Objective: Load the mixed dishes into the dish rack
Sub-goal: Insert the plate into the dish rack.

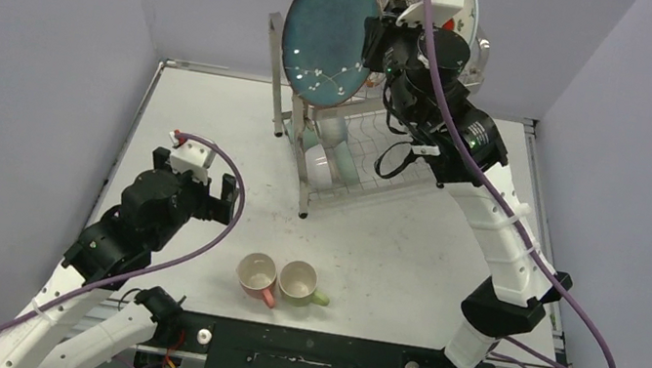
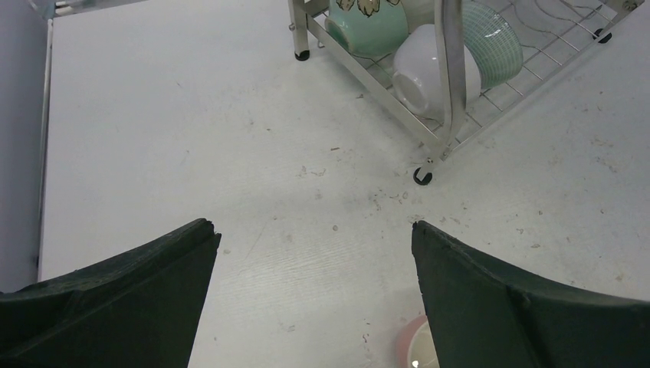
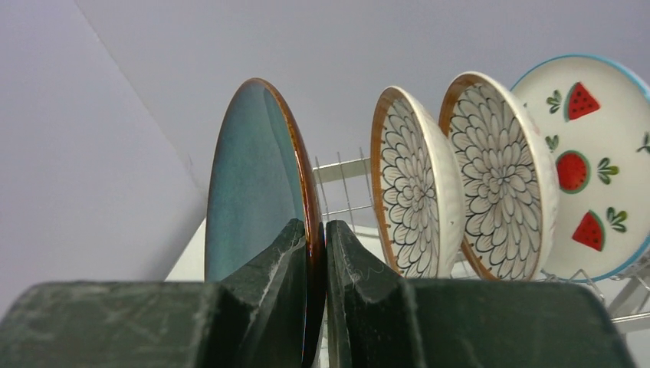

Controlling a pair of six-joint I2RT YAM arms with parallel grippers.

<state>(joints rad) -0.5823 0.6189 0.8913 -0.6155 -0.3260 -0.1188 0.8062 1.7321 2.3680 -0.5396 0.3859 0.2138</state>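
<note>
table (image 1: 212, 127) white, scuffed | walls (image 1: 35, 0) grey | left tool (image 2: 314, 228) wide, empty | right tool (image 3: 316, 227) clamps blue plate (image 3: 245, 176)

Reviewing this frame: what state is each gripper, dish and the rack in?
right gripper: shut on the teal plate
teal plate: held upright at the dish rack top tier
petal plates: standing racked
watermelon plate: standing racked
white bowl: on its side, lower tier
pink mug: on the table, unracked
green mug: likewise
left gripper: open, empty

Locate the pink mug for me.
In the top view, the pink mug sits on the table near its front edge, immediately left of the green mug.
</note>
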